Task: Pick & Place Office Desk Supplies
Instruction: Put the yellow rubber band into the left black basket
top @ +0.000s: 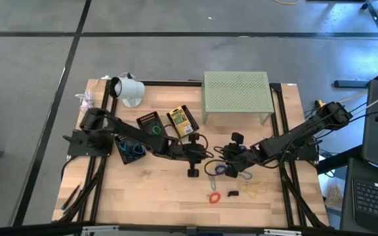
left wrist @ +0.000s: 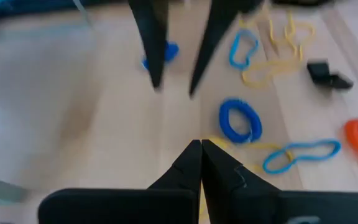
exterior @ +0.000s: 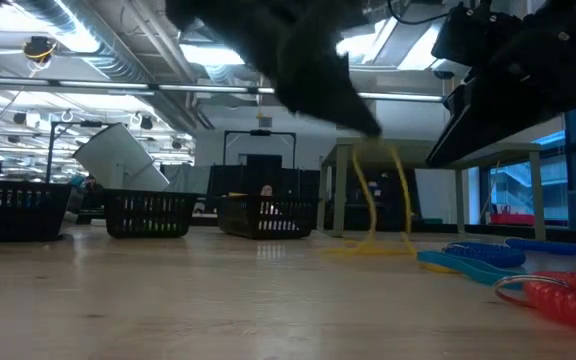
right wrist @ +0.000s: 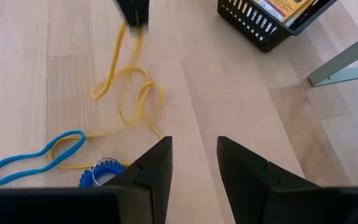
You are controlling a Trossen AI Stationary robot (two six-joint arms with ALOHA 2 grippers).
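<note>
My left gripper (left wrist: 201,148) (top: 205,157) hovers over the table's middle, shut on a yellow rubber band (right wrist: 126,68). My right gripper (right wrist: 194,149) (top: 230,152) is open just to its right, fingers pointing down at bare wood, touching nothing. Lying loose on the table nearby are a blue coil (left wrist: 240,119), a blue rubber band (left wrist: 300,154), a red coil (top: 213,196), a black clip (left wrist: 328,73) and tan bands (top: 254,190). A yellow packet sits in a black basket. My left gripper pinches a strand of the yellow rubber band (right wrist: 129,34) between its shut fingertips, coming from above and slanting down. The band (exterior: 370,195) hangs below the fingers. Its lower loops (right wrist: 138,93) lie slack on the table and run under the blue rubber band.
A pale green perforated stand (top: 236,92) stands at the far edge, and a white cup-like object (top: 128,88) at the far left. Black baskets (top: 151,123) (top: 131,149) sit under the left arm. Bare wood shows along the near edge, left of the red coil.
</note>
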